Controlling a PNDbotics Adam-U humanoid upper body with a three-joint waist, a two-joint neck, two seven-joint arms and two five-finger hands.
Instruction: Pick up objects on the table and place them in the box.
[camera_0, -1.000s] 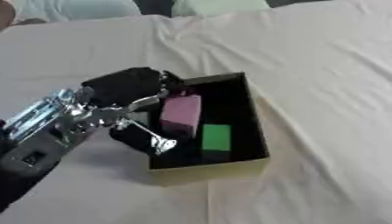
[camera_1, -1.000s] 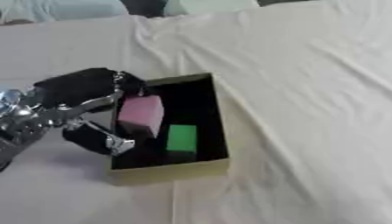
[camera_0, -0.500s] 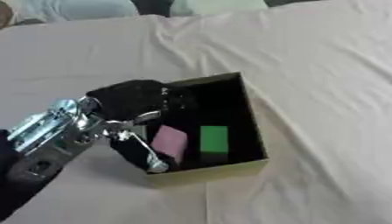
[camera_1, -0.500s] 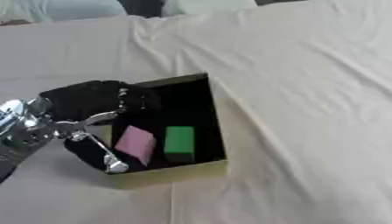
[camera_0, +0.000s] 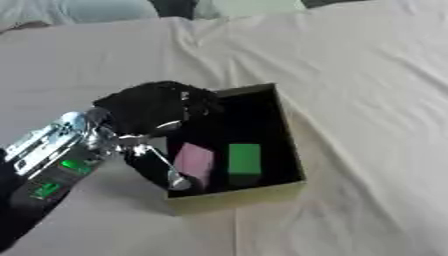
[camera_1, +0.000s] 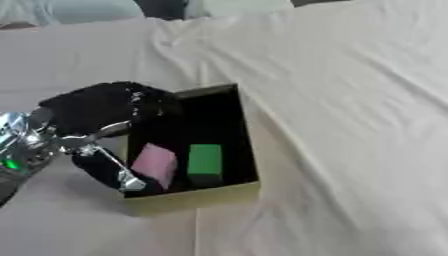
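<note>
Hovering left hand (camera_0: 153, 107), seemingly spread, over box (camera_0: 289, 145) holding pink block (camera_0: 194, 161), green block (camera_0: 244, 159)

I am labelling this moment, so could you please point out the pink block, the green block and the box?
pink block (camera_0: 194, 161), left eye view, middle of its top face.
green block (camera_0: 244, 157), left eye view, middle of its top face.
box (camera_0: 238, 194), left eye view, near wall.
</note>
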